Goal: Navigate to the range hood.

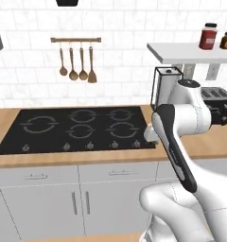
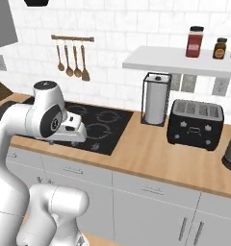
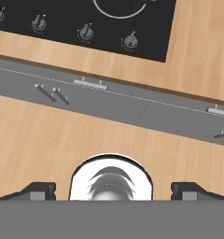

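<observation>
A black cooktop (image 1: 77, 128) is seen set flush into the wooden surface (image 2: 151, 153), with a paper towel holder (image 2: 156, 98) and black toaster (image 2: 195, 124) stood beside it, while jars (image 2: 195, 42) are carried on the white shelf (image 2: 170, 60).

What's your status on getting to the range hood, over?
Tool open, holding nothing, pointed down at the cabinet fronts. Range hood at the top edge above the cooktop, base parked in front. Nothing in the way.

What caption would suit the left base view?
White robot arm facing a black cooktop, the small black range hood just peeking in overhead.
</observation>
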{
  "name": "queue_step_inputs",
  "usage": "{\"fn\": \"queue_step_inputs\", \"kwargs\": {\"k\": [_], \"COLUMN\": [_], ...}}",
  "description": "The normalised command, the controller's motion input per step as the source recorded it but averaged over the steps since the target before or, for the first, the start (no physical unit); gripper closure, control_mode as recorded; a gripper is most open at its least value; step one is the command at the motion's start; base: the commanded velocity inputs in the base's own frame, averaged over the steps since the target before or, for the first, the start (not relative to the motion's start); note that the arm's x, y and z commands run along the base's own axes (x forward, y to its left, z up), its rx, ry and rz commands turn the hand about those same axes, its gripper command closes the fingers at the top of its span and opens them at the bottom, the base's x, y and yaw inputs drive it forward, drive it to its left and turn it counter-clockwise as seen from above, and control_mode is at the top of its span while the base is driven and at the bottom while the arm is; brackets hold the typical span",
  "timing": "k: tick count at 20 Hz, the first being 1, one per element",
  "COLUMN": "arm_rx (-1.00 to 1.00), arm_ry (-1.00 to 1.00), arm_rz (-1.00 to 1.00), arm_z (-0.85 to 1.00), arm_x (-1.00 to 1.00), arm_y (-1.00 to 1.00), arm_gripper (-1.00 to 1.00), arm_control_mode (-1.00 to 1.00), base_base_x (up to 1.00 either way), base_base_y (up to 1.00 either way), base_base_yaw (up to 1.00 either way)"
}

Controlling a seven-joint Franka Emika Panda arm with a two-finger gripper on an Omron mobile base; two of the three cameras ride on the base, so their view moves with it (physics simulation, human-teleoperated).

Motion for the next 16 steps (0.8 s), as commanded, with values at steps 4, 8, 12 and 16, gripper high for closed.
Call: {"fn": "queue_step_inputs", "kwargs": {"k": [4, 8, 12, 16], "arm_rx": [0.0, 0.0, 0.0, 0.0], "arm_ry": [0.0, 0.0, 0.0, 0.0], "arm_rz": [0.0, 0.0, 0.0, 0.0], "arm_z": [0.0, 0.0, 0.0, 0.0], "arm_x": [0.0, 0.0, 0.0, 0.0], "arm_y": [0.0, 0.0, 0.0, 0.0], "arm_gripper": [-1.0, -1.0, -1.0, -1.0], "arm_control_mode": [1.0, 1.0, 1.0, 1.0], "base_base_x": [0.36, 0.45, 0.46, 0.53], "base_base_y": [0.8, 0.44, 0.1, 0.24], "base_base_yaw": [0.0, -0.02, -0.08, -0.09]}}
